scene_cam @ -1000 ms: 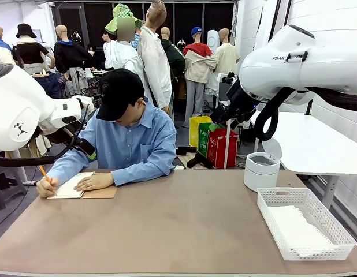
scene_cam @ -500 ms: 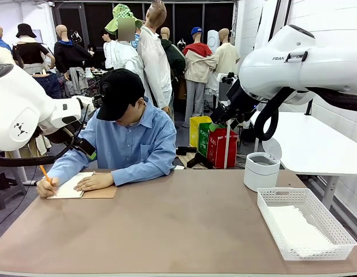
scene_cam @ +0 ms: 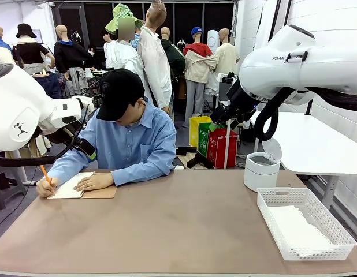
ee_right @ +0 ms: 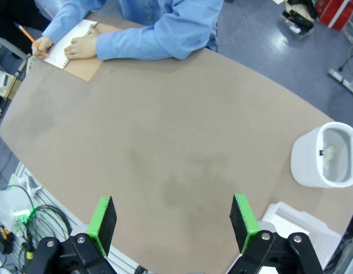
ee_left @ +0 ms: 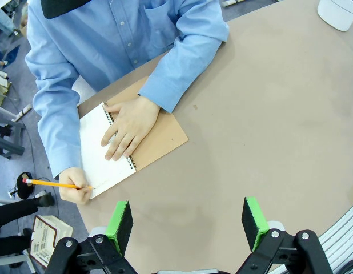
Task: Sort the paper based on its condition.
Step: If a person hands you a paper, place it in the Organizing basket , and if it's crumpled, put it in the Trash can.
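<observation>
1. My left gripper (ee_left: pixel 187 221) hangs above the table (ee_left: pixel 268 114) at the lower edge of the left wrist view. Its jaws are released, standing wide apart and grasping nothing.
2. My right gripper (ee_right: pixel 172 220) sits at the lower edge of the right wrist view, above the brown tabletop. It is likewise released and empty.
3. The paper (scene_cam: pixel 295 228) lies flat inside the white basket (scene_cam: pixel 317 251), at the lower right of the front view.
4. At the left of the front view, the person's one hand (scene_cam: pixel 95 182) rests flat on the open notebook (scene_cam: pixel 69 186). The other hand (scene_cam: pixel 45 188) holds a pencil (scene_cam: pixel 44 175) to the page.
5. A white round bin (scene_cam: pixel 261 171) stands on the table just beyond the basket.
</observation>
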`<state>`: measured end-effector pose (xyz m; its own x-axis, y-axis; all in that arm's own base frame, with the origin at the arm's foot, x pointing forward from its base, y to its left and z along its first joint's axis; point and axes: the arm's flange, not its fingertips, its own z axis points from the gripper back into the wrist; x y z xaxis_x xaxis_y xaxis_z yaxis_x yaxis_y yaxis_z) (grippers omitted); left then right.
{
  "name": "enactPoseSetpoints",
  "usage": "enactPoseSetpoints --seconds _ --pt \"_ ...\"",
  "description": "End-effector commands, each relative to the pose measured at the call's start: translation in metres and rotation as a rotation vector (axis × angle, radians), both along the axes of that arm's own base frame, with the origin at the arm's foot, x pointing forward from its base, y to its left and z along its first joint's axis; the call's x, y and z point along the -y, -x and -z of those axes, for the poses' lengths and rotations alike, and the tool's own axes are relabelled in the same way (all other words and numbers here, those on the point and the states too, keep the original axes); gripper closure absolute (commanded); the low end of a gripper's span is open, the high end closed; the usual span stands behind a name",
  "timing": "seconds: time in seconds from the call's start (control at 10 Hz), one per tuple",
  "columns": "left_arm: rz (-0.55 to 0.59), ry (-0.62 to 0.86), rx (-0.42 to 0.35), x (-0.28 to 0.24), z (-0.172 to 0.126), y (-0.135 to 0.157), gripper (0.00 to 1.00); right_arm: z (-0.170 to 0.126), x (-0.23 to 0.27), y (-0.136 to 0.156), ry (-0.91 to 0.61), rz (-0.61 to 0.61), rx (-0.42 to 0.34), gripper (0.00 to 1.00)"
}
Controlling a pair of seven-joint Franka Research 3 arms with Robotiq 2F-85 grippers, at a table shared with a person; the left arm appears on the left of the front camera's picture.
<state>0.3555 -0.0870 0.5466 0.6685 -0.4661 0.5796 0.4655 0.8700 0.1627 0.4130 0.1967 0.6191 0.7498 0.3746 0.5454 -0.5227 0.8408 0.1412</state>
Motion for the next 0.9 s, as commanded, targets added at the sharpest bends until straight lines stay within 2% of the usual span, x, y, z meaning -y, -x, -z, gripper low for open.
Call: enactPoseSetpoints --seconds 0.0,0.8 --pt "-0.002 0.002 0.0 -0.0012 -0.0005 -0.0003 0.0 -0.0004 0.0001 0.0003 0.002 -0.001 -0.003 0.0" --pt "-0.002 0.002 0.0 -0.0012 -0.0005 -0.0003 0.0 -0.0004 0.0001 0.0003 0.002 -0.001 -0.003 0.0"
